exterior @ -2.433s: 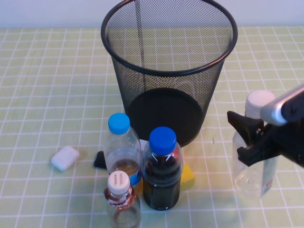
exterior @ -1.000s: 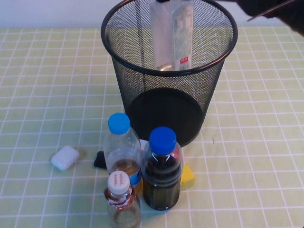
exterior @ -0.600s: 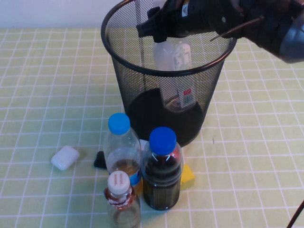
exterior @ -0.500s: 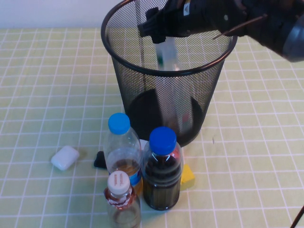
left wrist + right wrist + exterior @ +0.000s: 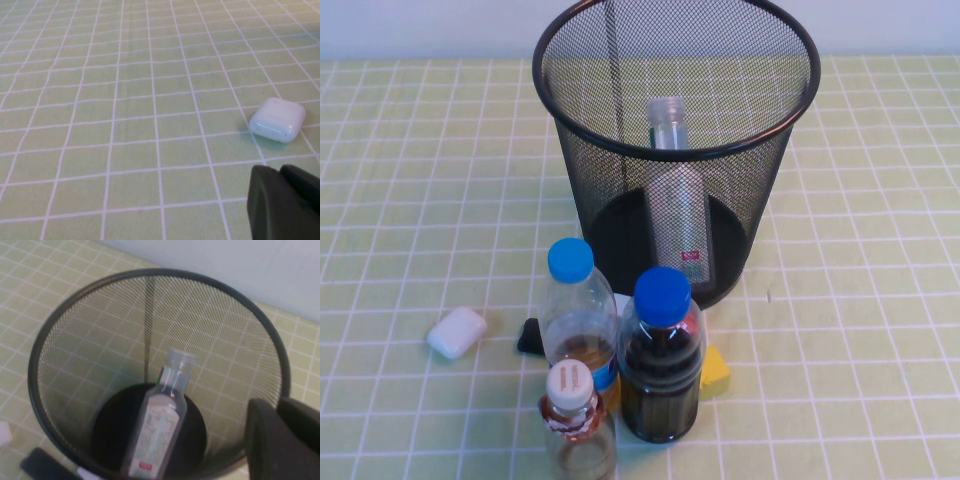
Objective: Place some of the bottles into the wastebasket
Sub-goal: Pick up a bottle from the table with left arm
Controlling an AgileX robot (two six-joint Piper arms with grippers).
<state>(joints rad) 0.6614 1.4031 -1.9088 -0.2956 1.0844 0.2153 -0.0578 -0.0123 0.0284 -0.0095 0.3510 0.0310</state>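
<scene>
Fingers of neither gripper are seen from the high camera: the tall colourless plastic bottle stands inside the round black wire-mesh wastebasket, while the small beige-capped bottle stands on the green-checked bench. At the left wrist, the left gripper's fingers are seen just above the bench near a white case; their gap cannot be told. At the right wrist, the right gripper's fingers are seen above the wastebasket's rim; their gap cannot be told.

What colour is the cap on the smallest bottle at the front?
Beige, on the small bottle; the high view shows it best.

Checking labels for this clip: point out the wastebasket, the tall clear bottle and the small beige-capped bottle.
wastebasket (image 5: 578,200): high view, left mesh wall.
tall clear bottle (image 5: 679,215): high view, body inside the basket.
small beige-capped bottle (image 5: 569,383): high view, cap.
</scene>
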